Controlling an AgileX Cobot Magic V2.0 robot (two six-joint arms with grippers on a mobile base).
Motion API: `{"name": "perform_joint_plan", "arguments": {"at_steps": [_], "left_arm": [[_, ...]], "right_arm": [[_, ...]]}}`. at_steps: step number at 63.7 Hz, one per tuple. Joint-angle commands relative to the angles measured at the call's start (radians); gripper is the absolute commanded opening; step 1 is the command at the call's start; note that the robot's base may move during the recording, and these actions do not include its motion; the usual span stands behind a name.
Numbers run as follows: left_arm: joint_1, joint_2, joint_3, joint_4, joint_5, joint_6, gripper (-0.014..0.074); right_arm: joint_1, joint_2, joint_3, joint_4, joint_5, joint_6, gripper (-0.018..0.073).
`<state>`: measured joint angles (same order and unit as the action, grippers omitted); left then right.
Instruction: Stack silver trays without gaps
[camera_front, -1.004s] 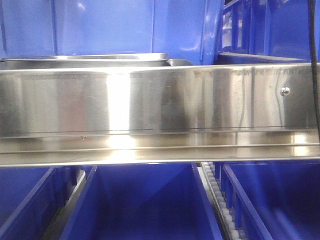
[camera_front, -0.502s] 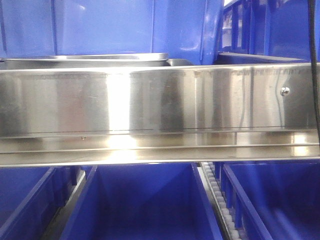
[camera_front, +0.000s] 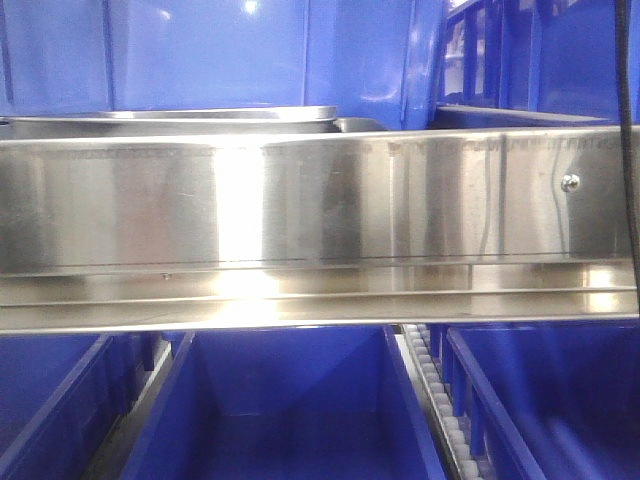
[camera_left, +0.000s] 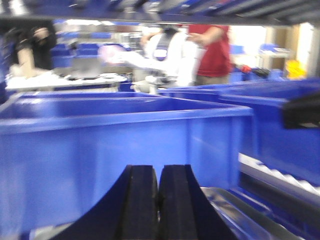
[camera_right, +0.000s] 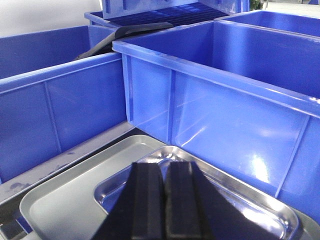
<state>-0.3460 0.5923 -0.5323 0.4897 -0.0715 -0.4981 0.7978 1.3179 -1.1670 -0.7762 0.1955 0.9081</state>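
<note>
Beside the blue bin (camera_right: 225, 100), small tray (camera_right: 240, 200) sits askew in big tray (camera_right: 65, 200), so not nested; both end effectors, R (camera_right: 163, 200) & L (camera_left: 158, 200), clenched empty.

Steel shelf (camera_right: 60, 167) carrying two nested silver trays (camera_right: 65, 200) directly beneath the right fingers (camera_right: 147, 200), with blue bins (camera_right: 220, 105) standing on the shelf just beyond and left of the fingertips

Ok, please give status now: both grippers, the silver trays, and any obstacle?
Left gripper shut, empty. Right gripper shut, empty, above the silver trays. Smaller tray lies on a larger one, seemingly askew. Blue bin stands close behind.
</note>
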Motion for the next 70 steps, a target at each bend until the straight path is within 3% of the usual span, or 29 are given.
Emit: {"name": "perform_joint_plan", "arguments": {"at_steps": [1, 12, 27, 36, 46, 66, 70], "left_arm": [[0.05, -0.027, 0.028, -0.042, 0.0, -0.002, -0.0006], [0.184, -0.143, 0.149, -0.137, -0.008, -0.002, -0.0006], [0.31, -0.415, 0.36, -0.14, -0.078, -0.002, -0.0006], [0.313, -0.592, 0.469, -0.167, -0.078, -0.002, -0.0006], [0.317, -0.592, 0.532, -0.252, -0.143, -0.004, -0.0006], [0.323, -0.592, 0.532, -0.248, -0.069, 0.0, -0.0006], [0.323, -0.592, 0.532, -0.255, -0.069, 0.031, -0.0006]], "right_arm": [[0.001, -0.012, -0.008, -0.008, -0.025, -0.006, -0.0079], [0.001, -0.012, -0.008, -0.008, -0.027, -0.006, -0.0079], [0.001, -0.012, -0.008, -0.008, -0.031, -0.006, -0.0079], [0.001, -0.012, -0.008, -0.008, -0.031, -0.006, -0.0079], [0.001, -0.012, -0.008, -0.008, -0.062, -0.006, -0.0079], [0.001, -0.012, -0.008, -0.008, -0.101, -0.006, -0.0079], [0.001, -0.012, -0.008, -0.008, -0.116, -0.006, -0.0079]]}}
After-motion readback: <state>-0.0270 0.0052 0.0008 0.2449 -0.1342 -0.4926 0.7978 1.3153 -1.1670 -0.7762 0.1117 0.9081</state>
